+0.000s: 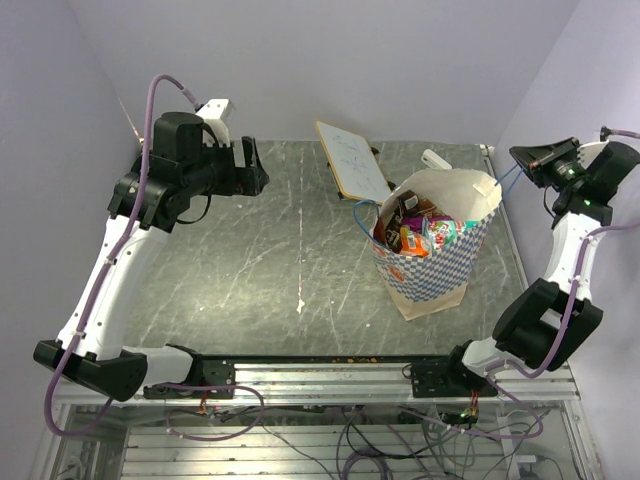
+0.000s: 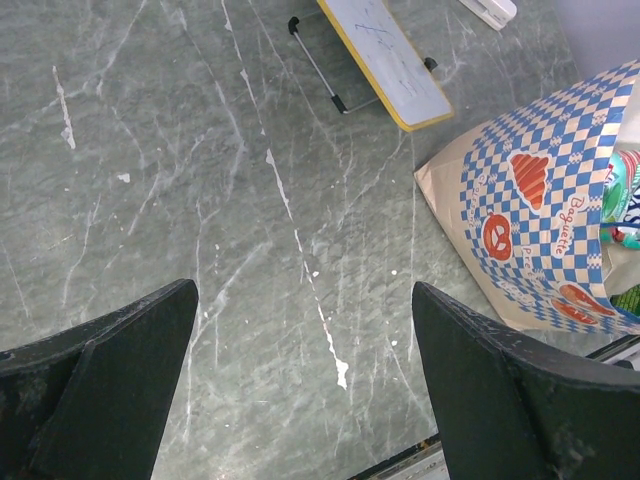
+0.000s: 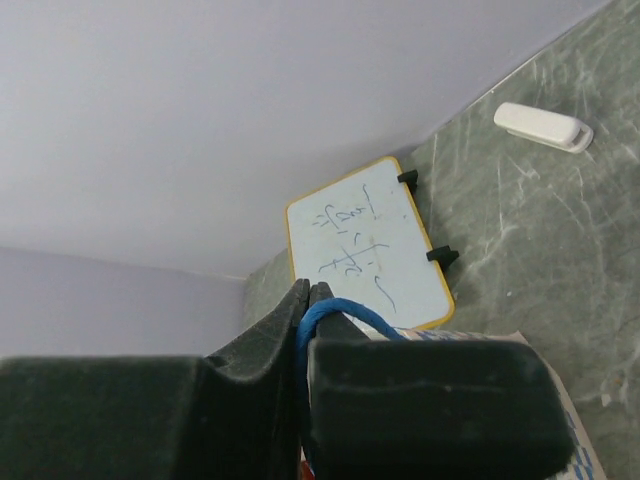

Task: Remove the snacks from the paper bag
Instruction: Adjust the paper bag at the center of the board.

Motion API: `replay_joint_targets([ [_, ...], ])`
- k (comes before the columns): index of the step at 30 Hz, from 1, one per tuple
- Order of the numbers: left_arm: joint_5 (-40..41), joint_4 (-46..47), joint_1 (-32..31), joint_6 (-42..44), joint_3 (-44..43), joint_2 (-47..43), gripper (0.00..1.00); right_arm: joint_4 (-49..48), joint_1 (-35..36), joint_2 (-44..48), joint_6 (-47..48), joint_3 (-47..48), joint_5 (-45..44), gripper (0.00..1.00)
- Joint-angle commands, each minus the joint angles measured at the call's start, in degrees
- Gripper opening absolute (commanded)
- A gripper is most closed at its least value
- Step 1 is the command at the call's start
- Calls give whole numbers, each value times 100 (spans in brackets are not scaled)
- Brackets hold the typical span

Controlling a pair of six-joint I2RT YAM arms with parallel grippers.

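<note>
Green stone table (image 1: 280, 230), lilac walls (image 1: 350, 60); the bag (image 1: 430, 278) stands right of centre, snacks (image 1: 425, 232) inside. My right gripper (image 3: 308, 292) is clamped on its blue cord (image 3: 345, 310), left gripper (image 2: 303, 290) spread wide, far left. They look light, crinkly, slippery; I judge a top edge the best pinch.

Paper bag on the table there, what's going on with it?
The right end effector is clamped on the blue cord handle of the paper bag, which stands upright on the table. The snacks are inside it, none taken out yet. The left end effector hangs open above the table, holding nothing.
</note>
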State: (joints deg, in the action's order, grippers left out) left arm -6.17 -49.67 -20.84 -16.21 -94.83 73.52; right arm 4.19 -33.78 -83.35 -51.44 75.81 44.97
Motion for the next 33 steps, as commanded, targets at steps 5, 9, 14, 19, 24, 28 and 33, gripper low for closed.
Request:
replay_joint_targets([
  [5, -137, 46, -49, -9, -214, -52, 99, 1062, -76, 310, 699, 1300, 118, 0],
  [9, -271, 71, -51, -86, -162, -95, 99, 1037, -76, 76, 742, 1835, 818, 0],
  [14, -350, 100, -49, -149, -209, -59, 99, 1034, 74, 18, 949, 1987, 1554, 0],
  [19, -558, 119, -52, -243, -244, 4, 99, 969, 883, 161, 937, 1678, 1963, 0],
  [24, -893, 84, -52, -467, -156, 73, 98, 2117, 1524, 389, 1596, 1675, 2014, 0],
  [28, -1464, 324, -51, -787, 69, 233, 93, 2202, 1818, 576, 1652, 1442, 2126, 0],
  [33, -2713, 1681, -120, -1604, 754, 551, 98, 2073, 1889, 672, 1615, 1248, 2404, 0],
])
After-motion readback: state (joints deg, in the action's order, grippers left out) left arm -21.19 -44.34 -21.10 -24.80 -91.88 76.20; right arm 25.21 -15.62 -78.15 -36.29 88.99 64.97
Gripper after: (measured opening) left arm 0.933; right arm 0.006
